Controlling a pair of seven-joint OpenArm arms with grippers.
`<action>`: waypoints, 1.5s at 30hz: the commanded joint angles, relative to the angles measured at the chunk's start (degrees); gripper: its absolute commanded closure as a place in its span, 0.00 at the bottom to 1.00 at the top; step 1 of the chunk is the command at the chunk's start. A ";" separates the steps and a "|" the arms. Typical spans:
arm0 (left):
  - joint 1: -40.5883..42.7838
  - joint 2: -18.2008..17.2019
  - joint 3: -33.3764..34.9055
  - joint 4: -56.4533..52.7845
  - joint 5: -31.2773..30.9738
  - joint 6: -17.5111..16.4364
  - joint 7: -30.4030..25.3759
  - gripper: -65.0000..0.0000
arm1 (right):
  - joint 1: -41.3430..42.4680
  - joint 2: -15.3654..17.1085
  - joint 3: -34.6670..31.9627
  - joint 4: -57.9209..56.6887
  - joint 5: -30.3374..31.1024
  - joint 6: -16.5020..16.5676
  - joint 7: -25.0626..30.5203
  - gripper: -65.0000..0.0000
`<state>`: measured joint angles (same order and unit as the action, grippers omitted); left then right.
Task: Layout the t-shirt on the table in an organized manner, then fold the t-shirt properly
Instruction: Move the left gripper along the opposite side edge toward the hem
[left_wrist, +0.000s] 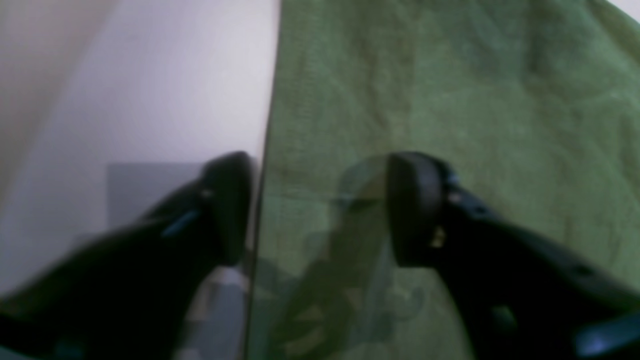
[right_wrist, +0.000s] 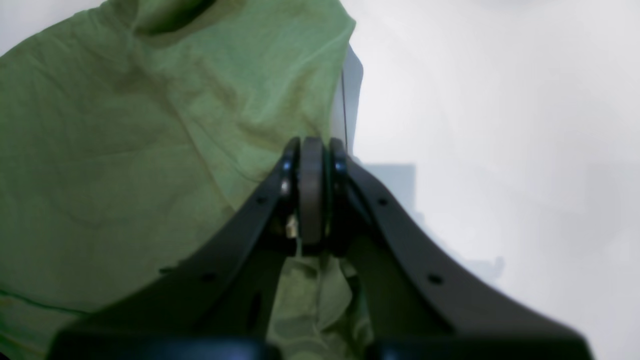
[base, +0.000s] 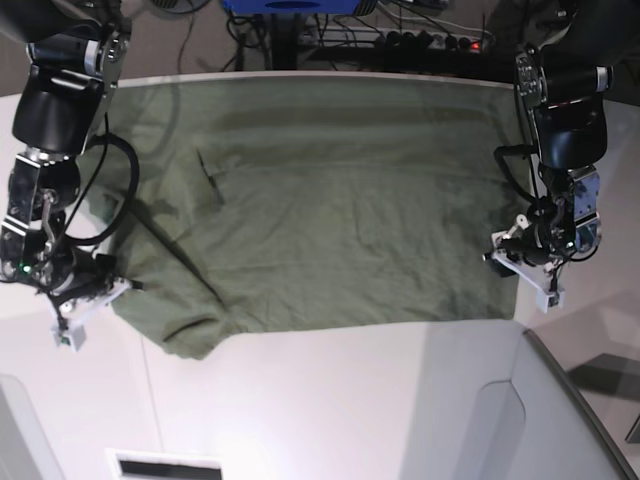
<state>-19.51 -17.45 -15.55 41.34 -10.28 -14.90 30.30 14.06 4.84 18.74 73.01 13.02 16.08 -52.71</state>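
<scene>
- Across the white table (base: 330, 400), the t-shirt (base: 330, 210) lies spread wide, its olive-green cloth reaching from my right arm on the base view's left side to my left arm on its right side.
- At the shirt's edge on my right side, my right gripper (right_wrist: 312, 150) is pressed together, and a bunch of green cloth is pinched between its jaws; the fabric hangs crumpled below the fingertips in the wrist view.
- Near that grip the shirt is rumpled, with a long dark crease running diagonally across the cloth and a rounded lump at the lower corner.
- Over the opposite edge, my left gripper (left_wrist: 320, 207) stands with its jaws apart, one finger above bare table and the other above green cloth, the shirt's straight edge running between them.
- Whether my left fingers (left_wrist: 415, 210) touch the fabric, I cannot tell; that view is blurred.
</scene>
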 joint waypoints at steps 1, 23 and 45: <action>0.12 0.27 -0.23 0.55 -0.31 -0.18 1.12 0.69 | 1.36 0.57 0.03 0.79 0.48 0.32 1.15 1.00; 24.56 0.79 -0.23 37.82 0.22 4.21 6.57 1.00 | 1.28 0.30 0.03 0.61 0.30 0.32 1.24 1.00; 12.52 0.88 -12.10 27.01 -0.31 2.90 11.50 0.25 | 1.36 0.48 -0.06 0.61 0.21 0.32 1.06 1.00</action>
<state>-6.55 -15.42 -27.46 67.20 -10.52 -12.16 42.63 13.93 4.71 18.74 72.71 12.84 16.05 -52.56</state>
